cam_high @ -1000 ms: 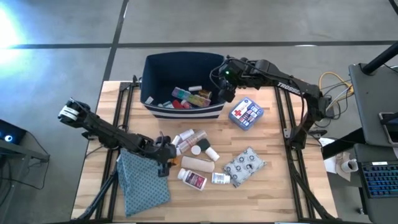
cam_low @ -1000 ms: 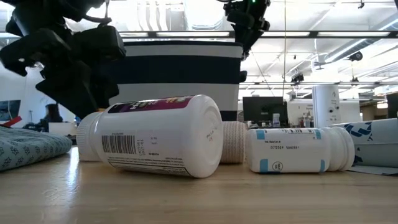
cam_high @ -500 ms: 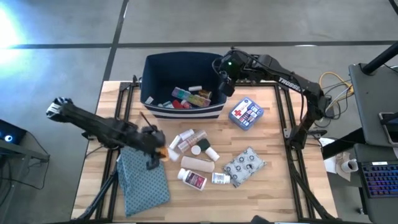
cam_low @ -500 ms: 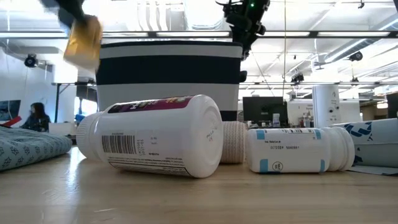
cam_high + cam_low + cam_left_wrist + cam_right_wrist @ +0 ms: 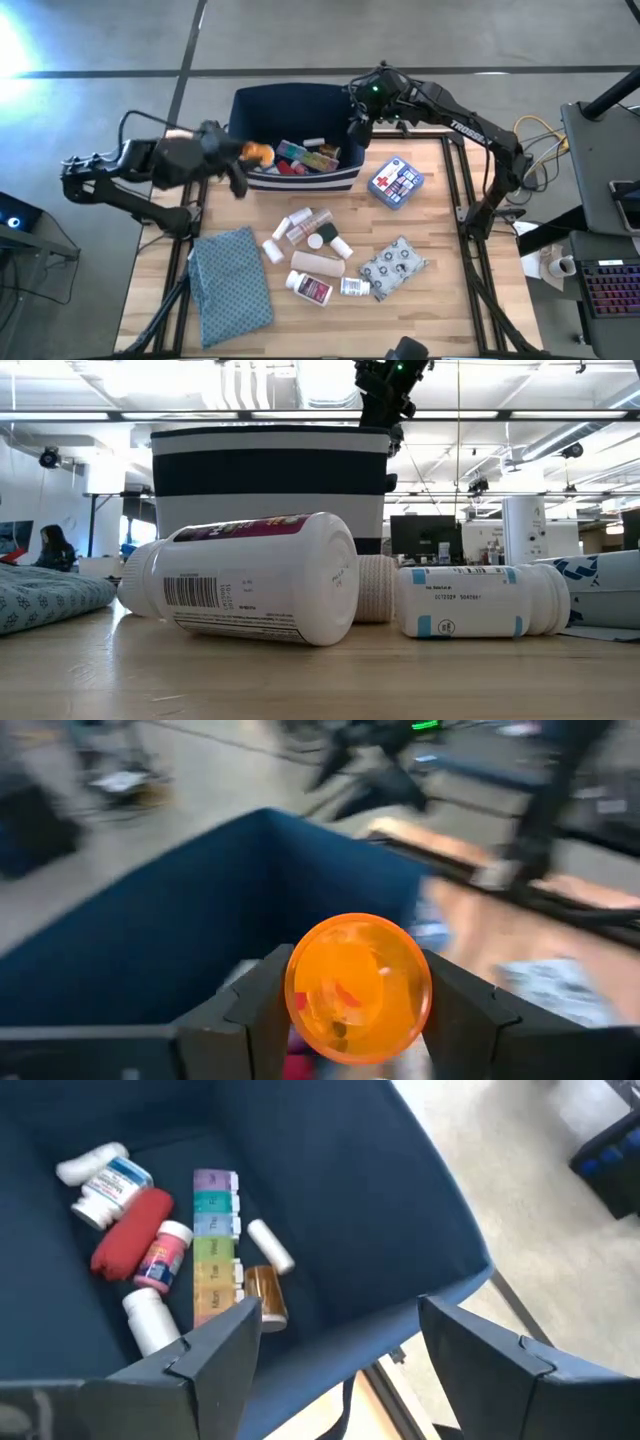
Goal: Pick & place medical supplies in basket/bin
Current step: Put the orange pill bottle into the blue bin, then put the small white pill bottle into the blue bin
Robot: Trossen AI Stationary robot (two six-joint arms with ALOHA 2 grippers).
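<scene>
**Orange vial in transit to bin; release pending**

Navy bin point(image 5: 292, 135) at far centre of table point(image 5: 440, 290), already holding a pill organizer point(image 5: 212, 1245), a red tube point(image 5: 130, 1230) and several small bottles. Loose supplies on the table near of it: white bottles point(image 5: 310, 289), a red-cross box point(image 5: 395, 181) to the right, a grey pouch point(image 5: 392, 266) near right. Teal cloth point(image 5: 231, 283) near left, no part of the job.

Left gripper point(image 5: 355, 1020) raised at the bin's left wall, fingers pinching an orange vial point(image 5: 358, 986); in the high view the vial point(image 5: 257, 153) seen at the bin's left edge. Step in hand, judged: carry, drop not yet made. Next move calls for bringing the vial fully over the opening, clear of the soft wall, then spreading the fingers.

Right gripper point(image 5: 340, 1345) above the bin's far-right corner, fingers spread, nothing between them. Probably due for a fresh pick, the box lying nearest.
</scene>
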